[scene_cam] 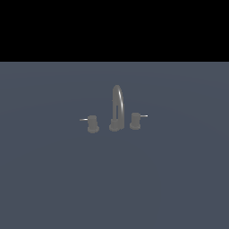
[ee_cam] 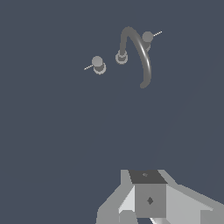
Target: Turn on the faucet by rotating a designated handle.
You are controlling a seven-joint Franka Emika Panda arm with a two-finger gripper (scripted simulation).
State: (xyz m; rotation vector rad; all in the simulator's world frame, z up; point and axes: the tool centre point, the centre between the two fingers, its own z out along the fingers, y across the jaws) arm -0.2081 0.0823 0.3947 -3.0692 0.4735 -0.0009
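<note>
In the exterior view, the faucet (scene_cam: 116,108) stands near the middle of the frame on a flat slate-blue surface (scene_cam: 179,179), its arched spout upright. The handle (scene_cam: 91,123) sits just beside it toward the exterior view's left, lever rod pointing outward; the matching knob (scene_cam: 135,120) sits on the other side. Bare surface spreads wide all round.

In the wrist view, the faucet (ee_cam: 135,52) and handle (ee_cam: 98,64) show well apart from the gripper (ee_cam: 146,199). Its fingertips show low in the frame, holding nothing.

A flat, uniform slate-blue bench (scene_cam: 170,179) fills the lower scene. Above its far edge lies a plain black background (scene_cam: 114,29).
</note>
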